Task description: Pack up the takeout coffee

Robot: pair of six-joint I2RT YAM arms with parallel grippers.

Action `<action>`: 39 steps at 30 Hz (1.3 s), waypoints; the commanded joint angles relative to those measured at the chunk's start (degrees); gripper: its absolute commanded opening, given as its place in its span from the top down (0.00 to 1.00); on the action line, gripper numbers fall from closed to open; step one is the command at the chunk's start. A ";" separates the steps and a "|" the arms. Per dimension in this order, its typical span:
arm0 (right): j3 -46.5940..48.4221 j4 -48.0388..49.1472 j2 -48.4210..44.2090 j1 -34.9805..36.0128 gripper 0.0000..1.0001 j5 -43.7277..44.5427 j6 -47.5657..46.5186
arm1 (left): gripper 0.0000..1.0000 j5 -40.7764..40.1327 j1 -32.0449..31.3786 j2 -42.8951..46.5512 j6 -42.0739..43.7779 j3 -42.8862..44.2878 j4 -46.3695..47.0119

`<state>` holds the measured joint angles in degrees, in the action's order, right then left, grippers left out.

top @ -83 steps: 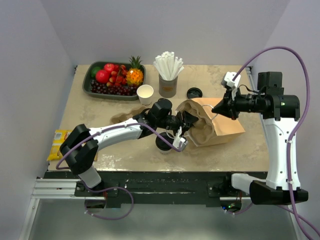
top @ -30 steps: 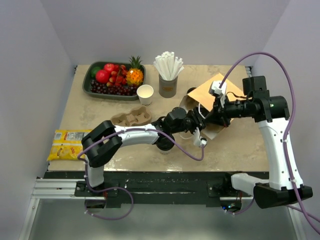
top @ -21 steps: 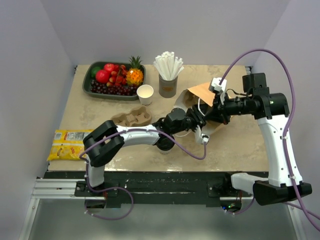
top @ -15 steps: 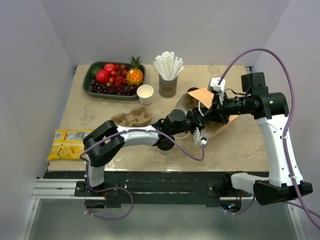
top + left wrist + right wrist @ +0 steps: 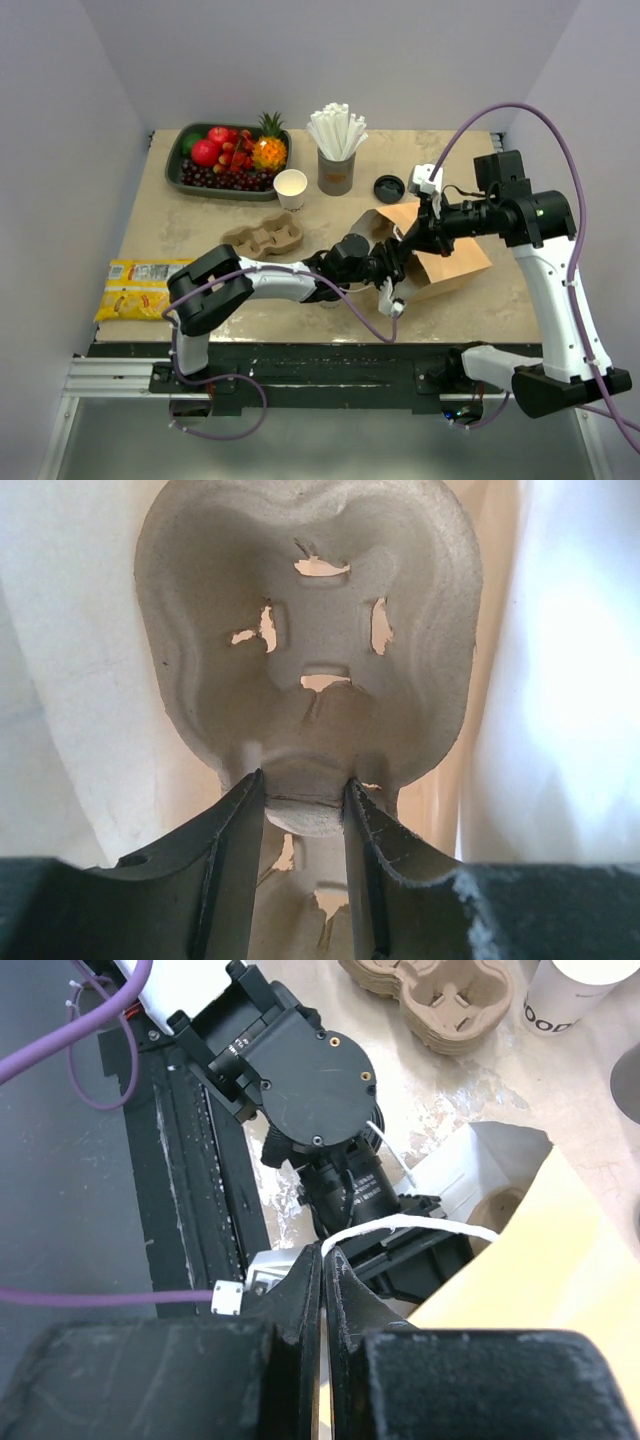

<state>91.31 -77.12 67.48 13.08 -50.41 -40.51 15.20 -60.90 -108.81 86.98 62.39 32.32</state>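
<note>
While the left gripper is clamped on the centre rib of a pulp carrier inside the paper bag, at 4 o'clock on the table, the right gripper is pinched together on the bag's white cord handle. As far as I can make out, the takeout coffee sits at 6 o'clock, mostly hidden under the left forearm. I'd expect it to be light, its paper wall easily crushed and its lid liable to pop; best held upright round the wall, below the lid. Both wrist views show the carrier inside the bag, only the right wrist view the cord between the fingers
</note>
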 commanded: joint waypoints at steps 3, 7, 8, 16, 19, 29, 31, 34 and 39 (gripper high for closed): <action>0.54 -5.14 -0.07 0.72 1.00 -1.53 0.87 | 1.00 8.70 0.00 4.13 -4.36 -4.38 16.98; 0.10 -5.06 0.10 0.72 1.00 -0.65 0.00 | 1.00 11.69 0.26 6.07 -7.96 -8.24 23.49; -0.08 -5.06 0.10 0.72 1.00 0.04 -0.27 | 1.00 11.43 0.26 6.42 -8.23 -8.68 24.28; 0.98 -5.06 -0.42 0.81 1.00 4.35 -4.92 | 1.00 11.94 1.84 12.57 -11.84 -15.35 26.14; 2.29 -5.05 0.71 0.80 1.00 4.63 -6.42 | 1.00 19.39 2.11 15.91 -9.74 -17.13 20.80; 4.76 -5.06 0.02 2.91 1.00 1.89 -2.82 | 1.00 18.46 0.44 8.89 -12.08 -9.84 15.23; 3.09 -5.06 -0.95 4.49 1.00 2.33 -2.12 | 1.00 19.42 0.17 7.92 -11.92 -9.22 16.19; 0.80 -5.06 -2.00 5.02 1.00 3.04 -2.73 | 1.00 20.03 -0.53 6.69 -9.72 -10.09 17.95; 3.08 -5.06 -0.95 6.69 1.00 4.44 -3.43 | 1.00 24.43 -0.62 6.86 -11.31 -7.99 11.20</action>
<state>92.44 -77.49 66.35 18.44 -47.18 -43.77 32.62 -61.14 -102.17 77.54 51.31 44.62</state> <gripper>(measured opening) 0.014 0.395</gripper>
